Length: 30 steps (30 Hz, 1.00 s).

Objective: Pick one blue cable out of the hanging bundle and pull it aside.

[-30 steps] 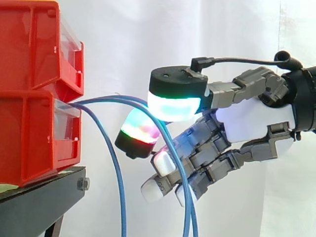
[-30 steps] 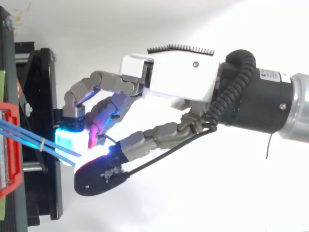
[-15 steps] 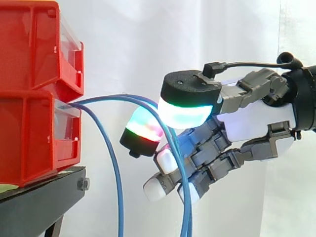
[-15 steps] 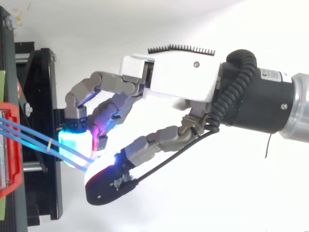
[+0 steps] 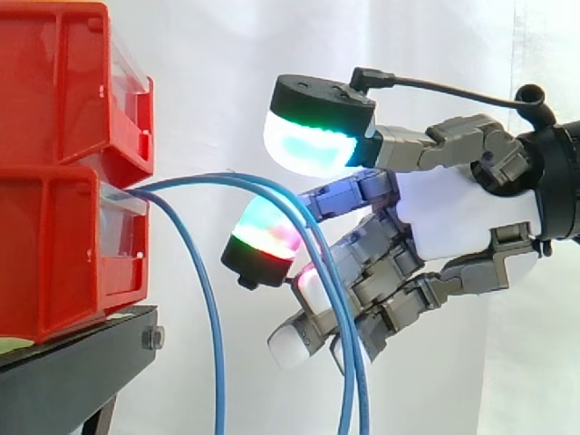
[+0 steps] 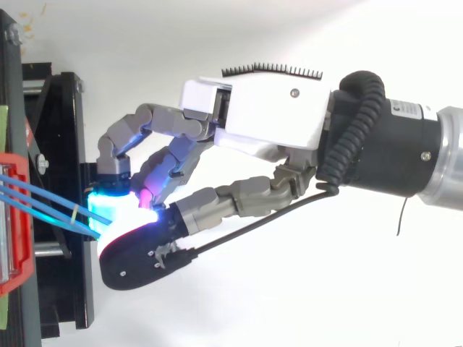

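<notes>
- Hand (image 5: 453,217): mine, reaching in from the right edge of the side view. It is released, with the fingers loosely bent and spread and nothing clamped.
- Thumb pad (image 5: 310,143): glows green-white. It stands above the blue cables with a clear gap under it.
- Finger pad (image 5: 263,237): glows green and red. It sits just under the arc of the cables, on the bin side of them.
- Blue cables (image 5: 347,362): they leave the lower red bin (image 5: 63,245), arc over and hang down. Two run close together across my bent fingers. A third cable (image 5: 210,326) hangs apart, nearer the bin.
- Contact: I cannot tell whether the two cables touch my fingers.
- Top view: the cables (image 6: 43,199) run from the bin toward my hand (image 6: 268,116) and vanish into the thumb pad's glow. A pale tie (image 6: 74,211) crosses them.
- Cut off: the cables' lower ends run out at the bottom edge of the side view. The black stand (image 5: 72,362) under the bins is partly cropped.
</notes>
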Tool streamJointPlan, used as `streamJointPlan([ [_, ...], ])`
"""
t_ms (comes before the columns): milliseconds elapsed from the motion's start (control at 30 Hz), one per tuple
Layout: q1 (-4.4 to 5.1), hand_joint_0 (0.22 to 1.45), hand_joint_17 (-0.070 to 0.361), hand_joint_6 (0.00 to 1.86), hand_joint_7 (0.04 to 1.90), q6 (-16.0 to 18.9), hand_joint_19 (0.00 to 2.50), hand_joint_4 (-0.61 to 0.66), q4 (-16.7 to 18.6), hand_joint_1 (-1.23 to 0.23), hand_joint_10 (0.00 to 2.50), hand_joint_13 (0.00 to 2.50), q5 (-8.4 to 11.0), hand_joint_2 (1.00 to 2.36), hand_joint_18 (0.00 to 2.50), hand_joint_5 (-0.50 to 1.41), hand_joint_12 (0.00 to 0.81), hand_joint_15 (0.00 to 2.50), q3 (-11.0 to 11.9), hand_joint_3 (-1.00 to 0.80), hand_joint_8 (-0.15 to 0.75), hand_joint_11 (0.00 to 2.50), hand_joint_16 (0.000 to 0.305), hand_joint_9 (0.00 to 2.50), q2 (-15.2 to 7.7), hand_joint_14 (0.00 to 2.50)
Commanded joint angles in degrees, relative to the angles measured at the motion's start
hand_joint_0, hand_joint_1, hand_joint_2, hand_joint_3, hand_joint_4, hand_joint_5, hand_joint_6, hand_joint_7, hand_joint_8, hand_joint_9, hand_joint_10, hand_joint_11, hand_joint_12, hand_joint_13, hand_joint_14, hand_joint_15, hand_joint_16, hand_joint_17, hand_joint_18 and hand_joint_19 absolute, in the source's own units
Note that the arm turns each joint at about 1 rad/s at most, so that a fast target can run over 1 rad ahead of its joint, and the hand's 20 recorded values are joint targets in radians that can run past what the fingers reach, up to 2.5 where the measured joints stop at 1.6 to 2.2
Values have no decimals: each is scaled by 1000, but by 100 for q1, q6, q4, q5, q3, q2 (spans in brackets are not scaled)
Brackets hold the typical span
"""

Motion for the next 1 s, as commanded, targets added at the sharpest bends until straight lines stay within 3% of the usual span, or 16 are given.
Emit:
streamJointPlan([
  [0,-3,488,124,891,989,-1,587,70,0,-617,19,742,2,1000,750,-112,404,376,0,-500,347,537,55,1067,0,14],
  [233,-12,561,112,889,1039,-1,600,65,0,-696,18,734,2,1010,726,-115,383,380,0,-371,324,550,50,1058,0,14],
  [767,-29,564,110,919,1121,-1,578,-30,0,-817,17,767,-7,1032,751,-73,353,388,-9,-2,269,523,49,1114,0,15],
  [967,-3,567,119,908,1101,-1,521,-121,-9,-855,16,804,2,1030,805,-45,360,362,-9,97,262,416,53,1133,0,14],
])
